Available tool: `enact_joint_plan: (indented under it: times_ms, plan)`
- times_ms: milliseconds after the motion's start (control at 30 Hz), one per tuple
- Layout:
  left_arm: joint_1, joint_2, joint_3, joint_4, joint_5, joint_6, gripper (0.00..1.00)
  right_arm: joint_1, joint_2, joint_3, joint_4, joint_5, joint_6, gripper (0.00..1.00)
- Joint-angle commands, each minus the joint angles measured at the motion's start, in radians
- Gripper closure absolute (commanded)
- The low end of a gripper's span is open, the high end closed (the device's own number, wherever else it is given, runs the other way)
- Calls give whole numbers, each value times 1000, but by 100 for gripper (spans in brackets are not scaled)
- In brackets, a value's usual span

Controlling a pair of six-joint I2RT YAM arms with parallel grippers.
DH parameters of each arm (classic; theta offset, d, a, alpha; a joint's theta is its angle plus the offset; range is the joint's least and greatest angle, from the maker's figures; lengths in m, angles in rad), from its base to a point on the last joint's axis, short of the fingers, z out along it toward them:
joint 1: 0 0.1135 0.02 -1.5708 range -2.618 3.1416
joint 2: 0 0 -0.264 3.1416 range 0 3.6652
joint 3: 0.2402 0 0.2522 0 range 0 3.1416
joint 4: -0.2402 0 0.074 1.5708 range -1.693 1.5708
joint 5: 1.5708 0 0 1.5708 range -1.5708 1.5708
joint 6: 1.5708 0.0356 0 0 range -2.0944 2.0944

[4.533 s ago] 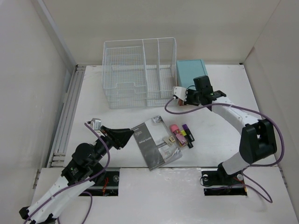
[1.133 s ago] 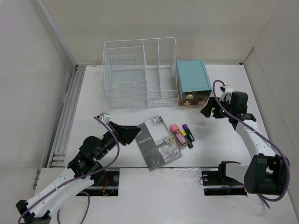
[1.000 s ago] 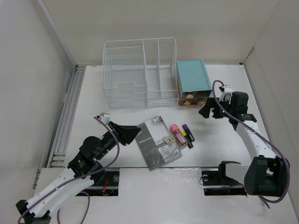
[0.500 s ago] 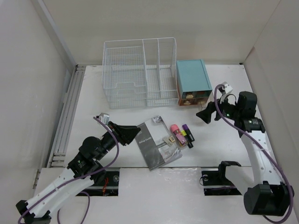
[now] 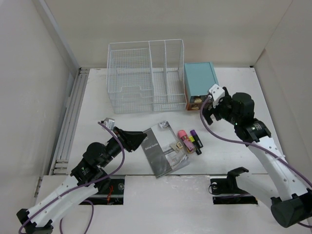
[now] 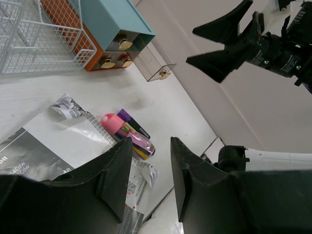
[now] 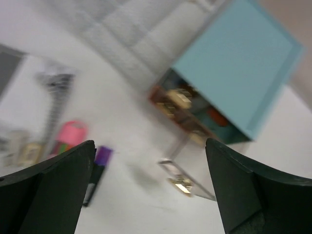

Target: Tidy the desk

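I had the black two-finger left gripper (image 5: pixel 138 140) stretched low and forward, jaws slightly apart, while the black two-finger right gripper (image 5: pixel 210 112) hung at about the same height, pointing leftward, jaws spread wide.

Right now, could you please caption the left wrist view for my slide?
Empty left pincer near booklet and markers; clear drawer of teal box pulled out, right pincer spread wide beyond.

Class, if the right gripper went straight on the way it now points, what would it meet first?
Probably the bare desk just beside the pulled-out clear drawer; the blur leaves depth unclear, so the right gripper, jaws wide, might clip that drawer instead.
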Motion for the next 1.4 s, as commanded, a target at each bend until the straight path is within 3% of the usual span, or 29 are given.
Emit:
enact_joint_plan:
  times_ms: [0, 33, 133, 167, 233, 300, 467, 700, 1033, 1367]
  plan:
    - [-5, 8, 26, 39, -2, 15, 66, 20, -10, 3, 200, 395, -148, 1]
    - [-5, 8, 26, 39, -2, 15, 66, 20, 32, 35, 200, 416, -148, 1]
    - [-5, 17, 26, 39, -2, 15, 66, 9, 141, 177, 55, 262, -62, 0]
    - [-5, 17, 35, 39, -2, 15, 66, 41, 166, 201, -2, 167, -44, 4]
    - [-5, 17, 36, 39, -2, 15, 67, 113, 207, 225, -39, 157, -5, 13]
    - [-5, 17, 36, 29, -2, 15, 67, 211, 273, 253, -112, 131, 16, 15]
    - [-5, -16, 36, 6, -21, 6, 67, 239, 439, 273, -252, 44, 101, 38]
    - [-5, -36, 36, -21, -30, 6, 67, 292, 540, 219, -264, 120, 199, 38]
    - [-5, -76, 17, -40, -30, 6, 68, 359, 743, 310, -418, 165, 203, 34]
    - [-5, -119, 17, -72, -48, 25, 68, 368, 818, 319, -395, 194, 246, 34]
